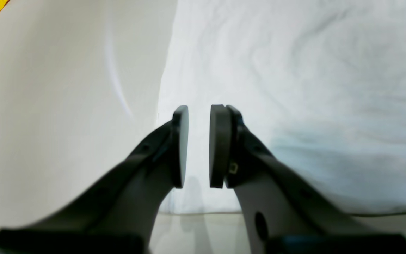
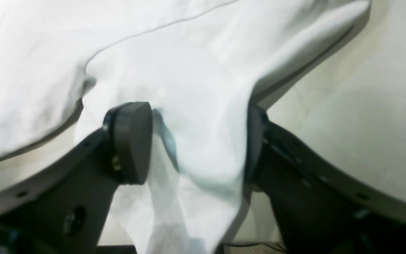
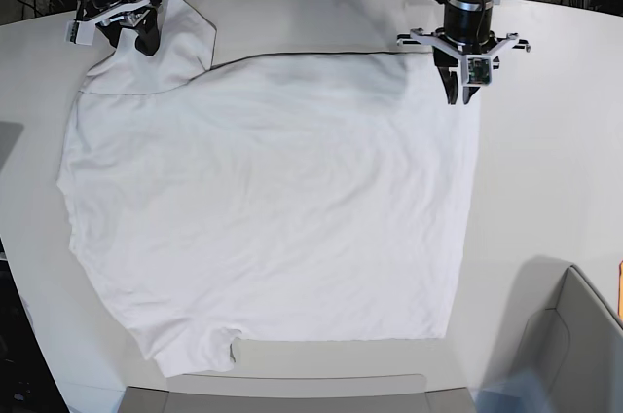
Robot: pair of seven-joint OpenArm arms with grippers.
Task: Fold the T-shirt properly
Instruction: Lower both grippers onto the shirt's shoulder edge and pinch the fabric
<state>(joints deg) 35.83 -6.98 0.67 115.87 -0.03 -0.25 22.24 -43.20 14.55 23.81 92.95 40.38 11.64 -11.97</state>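
T-shirt [image 2: 196,106] cloth bunches between right gripper [image 2: 197,148] only in wrist view.

T-shirt [image 3: 263,208]: soft white cloth, matt, wrinkled. Tabletop [image 3: 545,160]: smooth, pale. Fingers [image 1: 220,144]: matt black.

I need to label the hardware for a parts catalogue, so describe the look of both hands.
Both are matte black. The left hand has two tapering fingers ending in flat round pads. The right hand has the same thick disc pads and small screw holes. In the base view, white brackets sit above each.
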